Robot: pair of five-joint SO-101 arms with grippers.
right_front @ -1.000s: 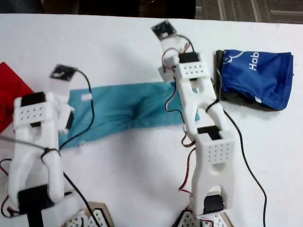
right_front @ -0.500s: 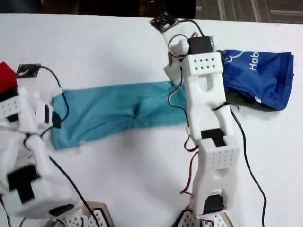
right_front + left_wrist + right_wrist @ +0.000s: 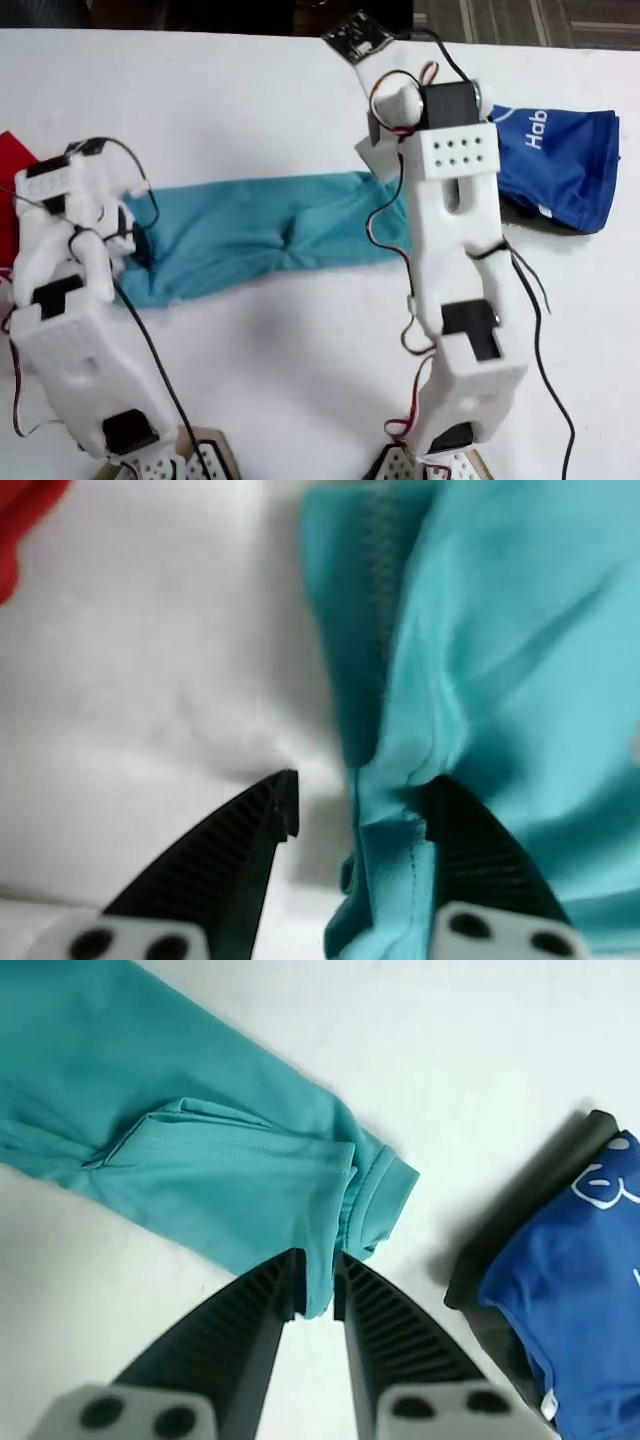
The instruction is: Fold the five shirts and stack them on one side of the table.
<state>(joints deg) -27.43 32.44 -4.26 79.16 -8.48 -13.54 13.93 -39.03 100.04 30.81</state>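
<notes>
Bench: flat white matt bench (image 3: 250,90), running the full width from left to right and ending in a straight far edge.
Floor: grey-brown floor crossed by pale lines (image 3: 530,20), beyond the far edge at the right.
Dark strip: black unlit strip (image 3: 150,12) beyond the far edge, left to centre; contents cannot be told.
Light: even, casting soft, faint shadows on the bench.

Long shirt (image 3: 260,235) lies across table (image 3: 250,100) centre. Folded shirt (image 3: 560,165) lies just beyond its right end; third shirt (image 3: 12,160) at table's left edge.
</notes>
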